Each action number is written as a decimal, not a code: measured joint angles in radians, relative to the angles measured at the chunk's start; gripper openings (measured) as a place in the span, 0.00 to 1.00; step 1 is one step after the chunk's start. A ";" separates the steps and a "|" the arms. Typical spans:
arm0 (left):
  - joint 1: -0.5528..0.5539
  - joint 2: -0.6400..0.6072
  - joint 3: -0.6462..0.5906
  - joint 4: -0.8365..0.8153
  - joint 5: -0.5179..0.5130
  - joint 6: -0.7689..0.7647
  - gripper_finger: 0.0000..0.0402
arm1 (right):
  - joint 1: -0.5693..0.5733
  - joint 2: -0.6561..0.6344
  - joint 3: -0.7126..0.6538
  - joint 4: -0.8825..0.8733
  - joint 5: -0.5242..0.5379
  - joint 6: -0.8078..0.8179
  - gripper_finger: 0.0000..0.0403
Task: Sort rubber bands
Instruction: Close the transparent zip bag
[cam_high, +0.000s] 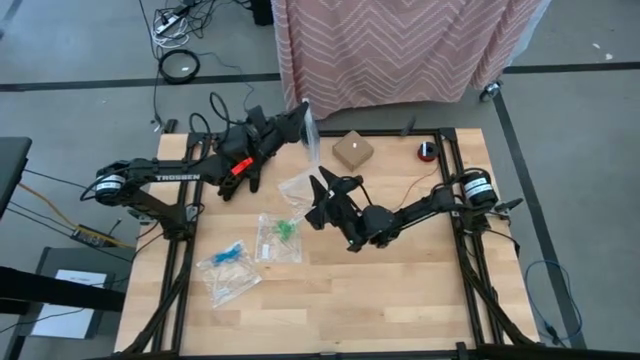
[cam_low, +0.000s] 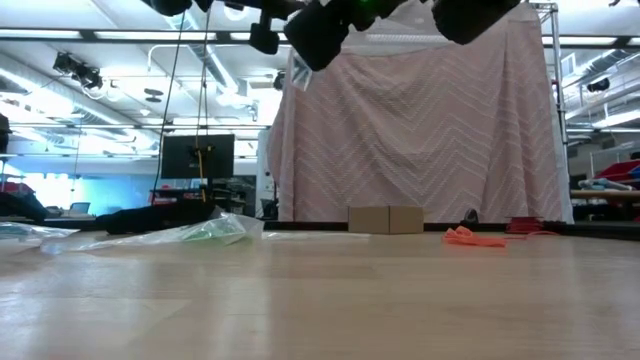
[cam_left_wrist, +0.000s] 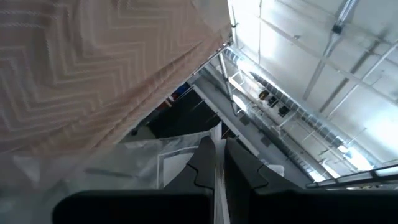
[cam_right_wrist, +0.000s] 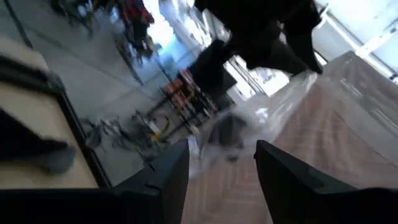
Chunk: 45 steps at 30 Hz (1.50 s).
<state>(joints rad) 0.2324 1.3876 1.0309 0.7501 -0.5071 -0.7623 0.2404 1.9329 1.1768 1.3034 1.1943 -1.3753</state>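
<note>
My left gripper (cam_high: 300, 122) is raised over the table's far middle and is shut on a clear plastic bag (cam_high: 311, 143) that hangs from it. A dark clump (cam_right_wrist: 227, 134) shows inside that bag. My right gripper (cam_high: 318, 195) is open just near of the hanging bag, fingers pointing toward it; the bag (cam_right_wrist: 267, 112) lies beyond the fingertips. Green rubber bands (cam_high: 285, 230) and blue rubber bands (cam_high: 230, 254) lie inside two clear bags flat on the table. Orange rubber bands (cam_low: 475, 237) lie loose near the far edge. My left gripper pinches the clear bag's top edge (cam_left_wrist: 216, 132) between its two fingers. The fingers come from the table's left, slanting a little upward. The bag hangs slack below them, lifted clear of the table.
A small cardboard box (cam_high: 353, 150) stands at the far middle. Another clear bag (cam_high: 297, 184) lies under the right gripper. A pink zigzag cloth (cam_high: 400, 45) hangs beyond the far edge. Bare wood (cam_high: 400, 290) spreads over the near right.
</note>
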 joint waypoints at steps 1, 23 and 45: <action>0.004 0.000 -0.003 0.010 0.003 0.000 0.05 | 0.004 -0.002 0.000 0.004 0.010 -0.014 0.43; 0.016 -0.001 -0.004 0.026 0.052 0.000 0.05 | -0.056 -0.006 0.000 0.096 -0.104 -0.086 0.42; 0.017 -0.001 -0.004 0.047 0.052 0.021 0.05 | -0.072 -0.006 0.000 0.103 -0.178 -0.161 0.38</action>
<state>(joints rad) 0.2497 1.3869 1.0267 0.7975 -0.4549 -0.7410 0.1684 1.9270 1.1767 1.4063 1.0163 -1.5361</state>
